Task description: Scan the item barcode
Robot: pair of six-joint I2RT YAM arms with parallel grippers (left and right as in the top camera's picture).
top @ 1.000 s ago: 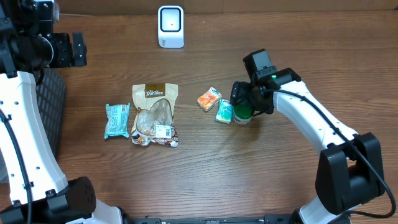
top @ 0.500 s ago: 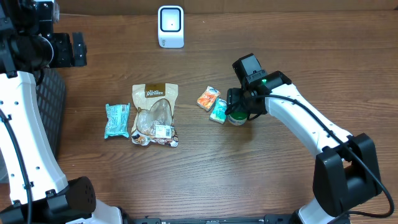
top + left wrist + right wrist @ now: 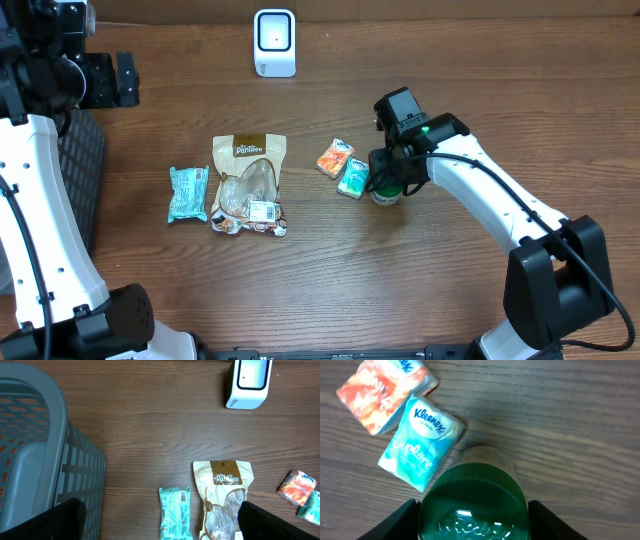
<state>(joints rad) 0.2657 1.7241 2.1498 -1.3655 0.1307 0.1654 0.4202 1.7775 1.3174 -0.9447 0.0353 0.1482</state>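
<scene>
Right wrist, right gripper (image 3: 473,516) astride green-lidded jar (image 3: 470,491), grip unclear, left gripper (image 3: 160,506) spread wide

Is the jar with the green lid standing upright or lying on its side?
Upright. The right wrist camera looks straight down on the jar: its round green lid faces up.

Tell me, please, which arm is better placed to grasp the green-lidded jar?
Right. The right gripper straddles the green-lidded jar, a finger at each side; the left gripper hangs far off by the basket.
</scene>
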